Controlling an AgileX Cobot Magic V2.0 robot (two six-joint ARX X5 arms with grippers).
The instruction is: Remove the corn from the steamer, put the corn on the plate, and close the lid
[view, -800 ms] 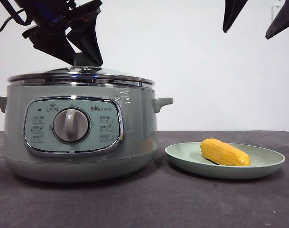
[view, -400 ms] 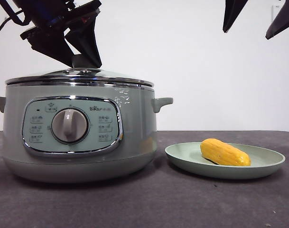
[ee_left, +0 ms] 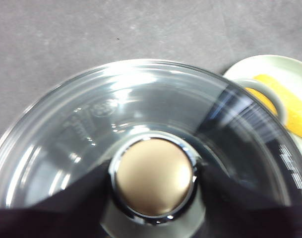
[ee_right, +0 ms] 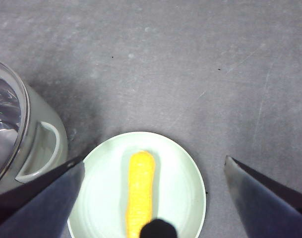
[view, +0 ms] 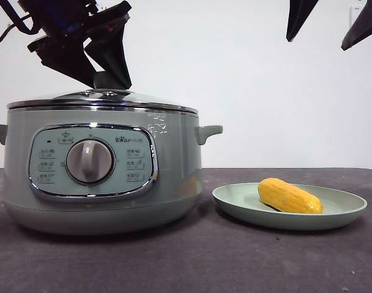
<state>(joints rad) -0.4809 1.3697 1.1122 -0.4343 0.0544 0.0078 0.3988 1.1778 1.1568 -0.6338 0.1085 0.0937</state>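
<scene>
lab bench | bare white wall point(view: 253, 79) | grey tabletop point(view: 234, 256)

- Left gripper point(view: 105, 78): lowered from the upper left of the front view, tilted; jaws closed on the lid knob point(ee_left: 153, 176), one on each side, as the left wrist view shows
- Right gripper point(ee_right: 153, 198): raised, pointing down; jaws spread wide, holding nothing; front view shows only its two dark tips at the top right
</scene>
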